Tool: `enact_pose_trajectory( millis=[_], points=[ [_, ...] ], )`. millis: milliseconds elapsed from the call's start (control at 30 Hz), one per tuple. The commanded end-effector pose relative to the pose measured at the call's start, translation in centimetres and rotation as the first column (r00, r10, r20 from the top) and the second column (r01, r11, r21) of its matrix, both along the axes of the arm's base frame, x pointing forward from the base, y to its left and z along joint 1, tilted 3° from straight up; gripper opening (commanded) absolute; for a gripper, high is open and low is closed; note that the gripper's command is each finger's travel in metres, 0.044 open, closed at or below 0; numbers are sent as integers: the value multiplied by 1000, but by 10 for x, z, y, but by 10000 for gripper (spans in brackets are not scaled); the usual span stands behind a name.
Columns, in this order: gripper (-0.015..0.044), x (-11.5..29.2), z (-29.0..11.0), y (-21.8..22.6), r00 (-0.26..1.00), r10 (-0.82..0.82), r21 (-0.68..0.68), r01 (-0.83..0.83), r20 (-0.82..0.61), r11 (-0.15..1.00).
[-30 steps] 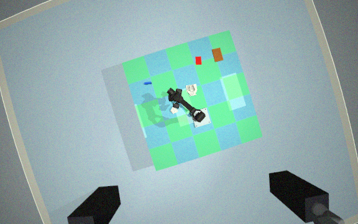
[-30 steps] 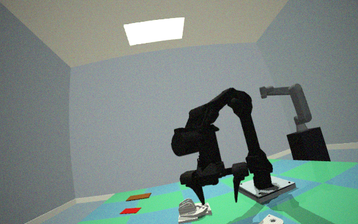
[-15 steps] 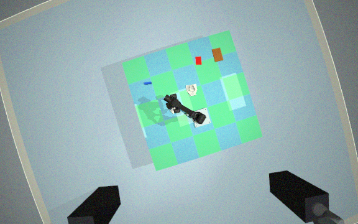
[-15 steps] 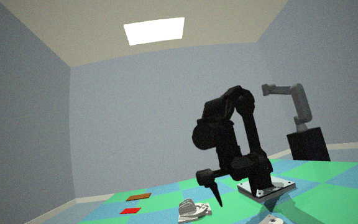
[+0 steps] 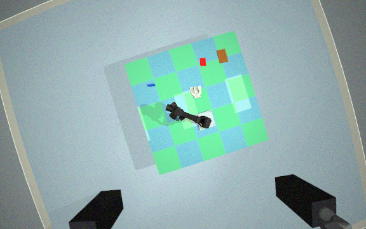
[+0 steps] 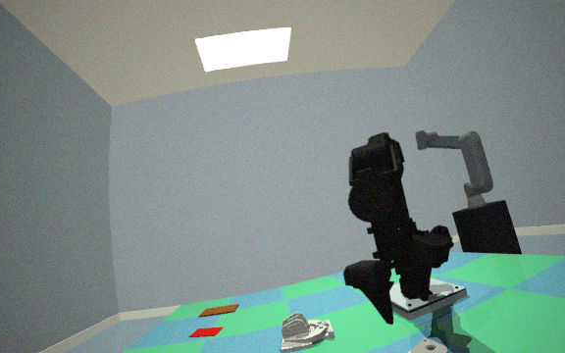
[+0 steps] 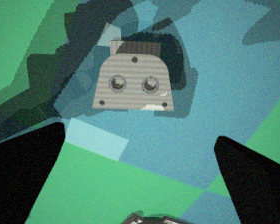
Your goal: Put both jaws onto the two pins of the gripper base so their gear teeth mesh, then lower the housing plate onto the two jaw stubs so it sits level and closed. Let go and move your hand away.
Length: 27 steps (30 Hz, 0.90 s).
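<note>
The gripper base with both jaws on it, a pale part (image 5: 196,91) (image 6: 307,333), lies on the checkered table. The jaws stand side by side; whether their teeth mesh is too small to tell. The housing plate (image 7: 134,97) (image 6: 427,347), pale with two round holes, lies separately on the table, away from the base. In the top view the arm hides it. My gripper (image 7: 141,136) is open and empty above the table; the housing plate lies beyond its fingertips, toward the top of the wrist view. In the exterior view only one finger shows clearly. A part cut off at the wrist view's bottom edge is unclear.
A red block (image 5: 203,62) (image 6: 206,332) and a brown block (image 5: 222,56) (image 6: 219,310) lie beyond the gripper base. A blue bar (image 5: 150,84) lies near one table edge. The arm's white mounting plate (image 5: 211,114) (image 6: 451,289) is bolted down. Another arm (image 6: 476,162) stands in the background.
</note>
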<state>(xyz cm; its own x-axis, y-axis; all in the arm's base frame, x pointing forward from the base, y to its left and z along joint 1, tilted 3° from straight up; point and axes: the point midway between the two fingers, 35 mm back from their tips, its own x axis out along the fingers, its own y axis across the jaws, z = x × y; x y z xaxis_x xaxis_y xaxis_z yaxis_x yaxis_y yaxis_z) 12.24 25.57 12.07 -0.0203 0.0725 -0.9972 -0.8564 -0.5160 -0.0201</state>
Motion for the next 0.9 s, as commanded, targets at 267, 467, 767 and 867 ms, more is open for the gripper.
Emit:
enact_pose_trajectory(
  millis=[267,467,767,867],
  points=[
    [440,-8,-38,3,998,58,-1,-58,-4,998],
    [440,-9,-40,3,998,58,-1,-58,-4,998],
    [440,-9,-54,4,998,58,-1,-58,-4,998],
    [440,-9,-59,4,998,58,-1,-58,-4,998]
  ],
)
